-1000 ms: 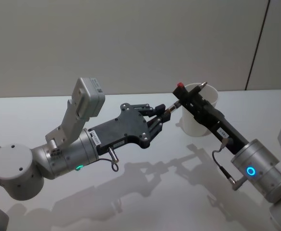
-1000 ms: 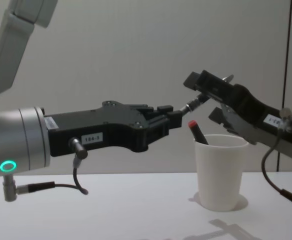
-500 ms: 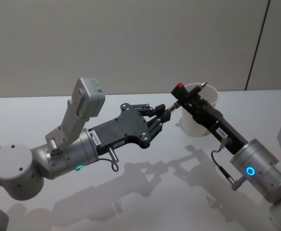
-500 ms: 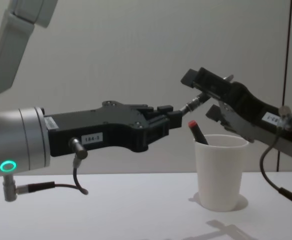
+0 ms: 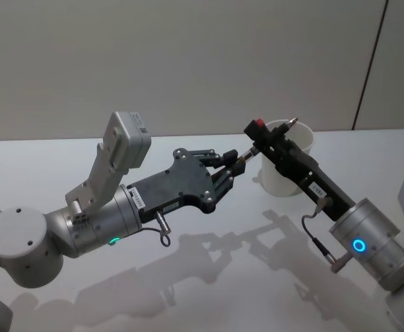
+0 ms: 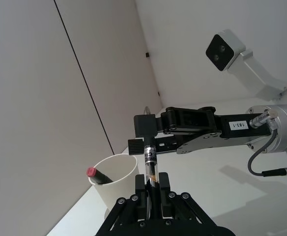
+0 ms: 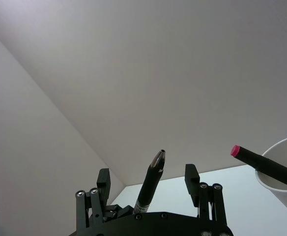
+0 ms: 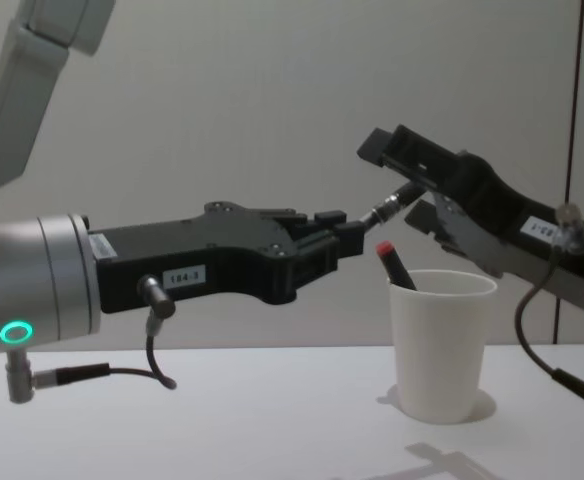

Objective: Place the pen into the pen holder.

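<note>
Above the pen holder [image 8: 442, 350] rim, pen [image 6: 150, 162] tight in left gripper [image 8: 350, 235] fingers (right gripper [image 7: 147, 172] fingers wide around it).

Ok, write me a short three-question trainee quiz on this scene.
1. True or false: the paper cup is empty.
2. Which gripper is shut on the clear-barrelled pen? A) the left gripper B) the right gripper C) both
3. Fill in: the right gripper's fingers stand ___ on either side of the pen's metal tip.

Key: 1 false, a red-tipped black pen leans inside it. 2 A. 3 open.
</note>
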Available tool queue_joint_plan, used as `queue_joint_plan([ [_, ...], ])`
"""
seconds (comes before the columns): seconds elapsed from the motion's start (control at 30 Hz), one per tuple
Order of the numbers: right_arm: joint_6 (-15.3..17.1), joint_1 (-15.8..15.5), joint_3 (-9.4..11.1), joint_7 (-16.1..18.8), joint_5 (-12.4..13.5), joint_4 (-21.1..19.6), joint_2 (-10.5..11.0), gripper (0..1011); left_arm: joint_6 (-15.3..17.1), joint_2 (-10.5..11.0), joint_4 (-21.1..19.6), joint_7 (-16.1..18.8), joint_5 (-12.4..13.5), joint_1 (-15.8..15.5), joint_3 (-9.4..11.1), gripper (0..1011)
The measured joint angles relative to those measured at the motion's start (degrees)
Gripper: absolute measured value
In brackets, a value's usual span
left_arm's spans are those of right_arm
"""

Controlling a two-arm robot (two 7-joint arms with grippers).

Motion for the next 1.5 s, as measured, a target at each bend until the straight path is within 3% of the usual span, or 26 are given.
queue_joint_plan([
  [0.4,-0.1,0.1,-0.1,0.2,0.2,-0.1,0.0,683,0.0,0.0,0.0,0.0,0.0,0.0,0.0,160],
  [0.8,-0.2,0.1,-0.2,0.3,0.3,-0.1,0.0,254,0.0,0.0,0.0,0.0,0.0,0.0,0.0,160],
  [0.97,-0.2,0.1,-0.2,0.4,0.3,-0.1,0.0,147,0.0,0.0,0.0,0.0,0.0,0.0,0.0,160],
  [1.37,-0.2,0.1,-0.2,0.4,0.3,0.0,0.0,144,0.0,0.0,0.0,0.0,0.0,0.0,0.0,163],
  [1.5,-0.2,0.1,-0.2,0.4,0.3,0.0,0.0,143,0.0,0.0,0.0,0.0,0.0,0.0,0.0,256],
])
